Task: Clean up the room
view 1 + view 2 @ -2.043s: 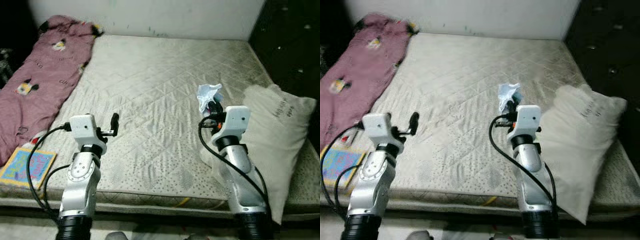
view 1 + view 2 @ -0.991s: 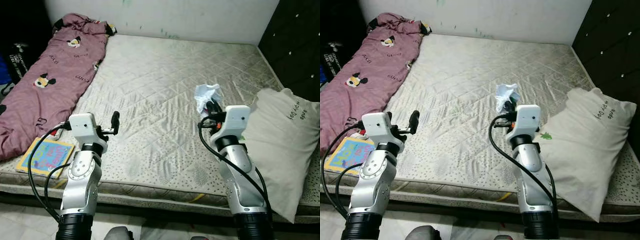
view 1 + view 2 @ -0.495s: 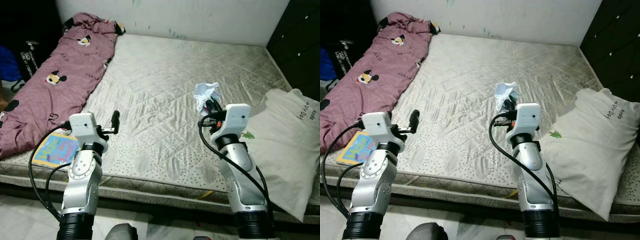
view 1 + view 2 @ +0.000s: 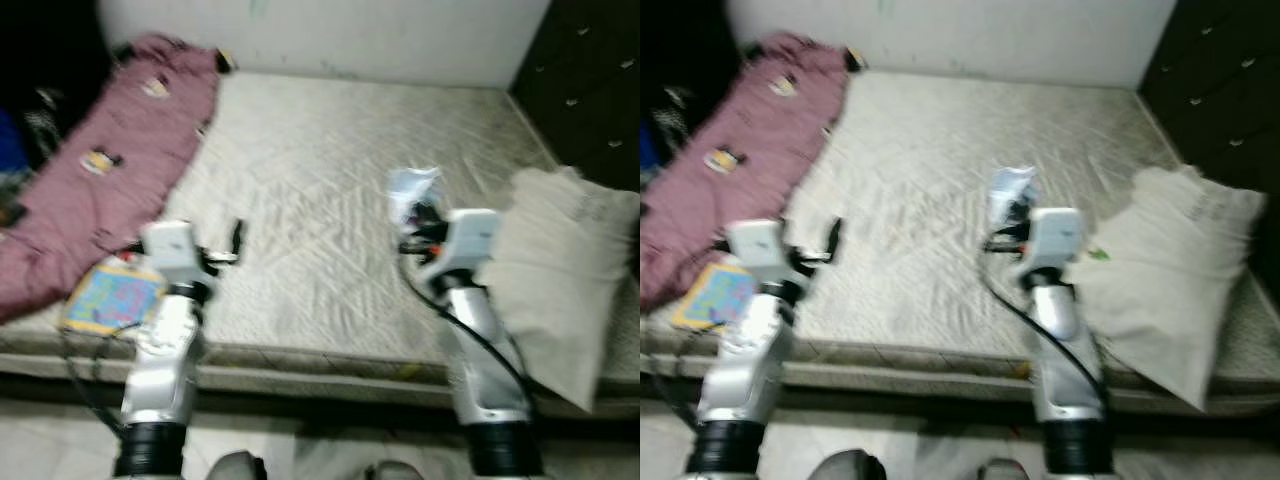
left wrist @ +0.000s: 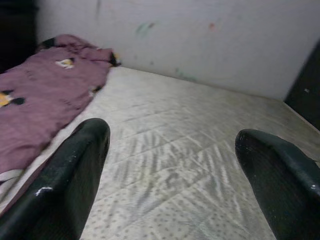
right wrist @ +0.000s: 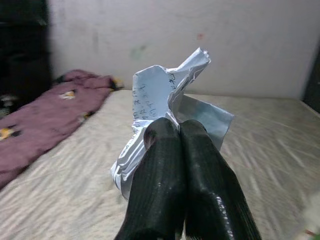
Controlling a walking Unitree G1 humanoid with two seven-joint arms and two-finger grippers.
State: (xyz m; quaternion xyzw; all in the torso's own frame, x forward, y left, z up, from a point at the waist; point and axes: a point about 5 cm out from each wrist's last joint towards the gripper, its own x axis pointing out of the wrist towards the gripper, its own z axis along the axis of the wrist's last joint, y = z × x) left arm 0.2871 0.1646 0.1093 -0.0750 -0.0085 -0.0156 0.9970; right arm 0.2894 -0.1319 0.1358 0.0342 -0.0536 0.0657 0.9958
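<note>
Now | right pincer (image 6: 176, 131) clamps crumpled paper (image 6: 165, 95), long axis upright | left pincer (image 5: 170, 145) spread wide.

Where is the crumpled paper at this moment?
The crumpled paper is pinched in the right gripper, held above the mattress, just left of the pillow.

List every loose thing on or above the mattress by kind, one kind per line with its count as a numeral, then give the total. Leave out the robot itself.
Pink blanket: 1
Colourful book: 1
White pillow: 1
Crumpled paper, pinched in the right pincer: 1
Total: 4
</note>
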